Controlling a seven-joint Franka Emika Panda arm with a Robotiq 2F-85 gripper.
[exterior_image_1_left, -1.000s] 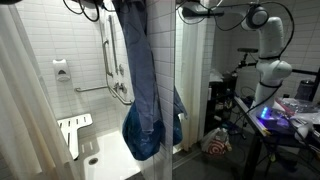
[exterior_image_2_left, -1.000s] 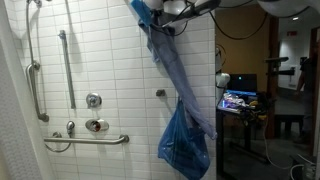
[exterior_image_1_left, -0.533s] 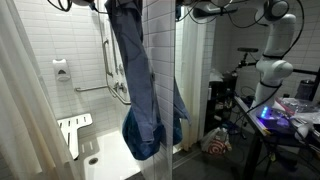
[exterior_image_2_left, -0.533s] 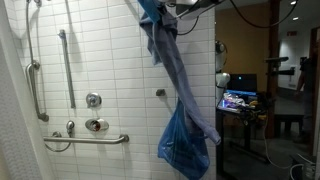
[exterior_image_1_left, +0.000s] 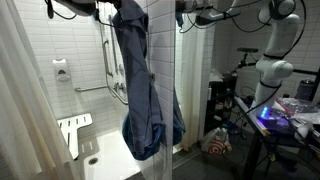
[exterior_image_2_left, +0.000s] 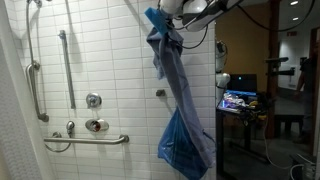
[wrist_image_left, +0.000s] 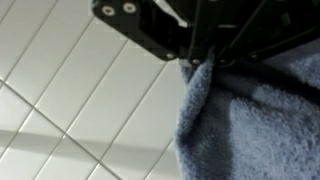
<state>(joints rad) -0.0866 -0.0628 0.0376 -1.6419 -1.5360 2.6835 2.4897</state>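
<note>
The fingers (wrist_image_left: 203, 48) are clenched on the top edge of a blue towel (wrist_image_left: 255, 120), holding it high up by the white tiled wall (exterior_image_2_left: 110, 60) of a shower stall. In both exterior views the towel hangs down long and narrow. A grab bar (exterior_image_2_left: 85, 140) is mounted on the wall, well apart from the towel.

The towel (exterior_image_2_left: 178, 95) hangs from the pincer (exterior_image_2_left: 166, 14) up high, in front of the wall (exterior_image_2_left: 110, 60). In an exterior view a grab bar (exterior_image_2_left: 88, 140) is on the wall, left of the towel's lower part. A seat (exterior_image_1_left: 73, 130) stands low, seemingly beside it.
</note>
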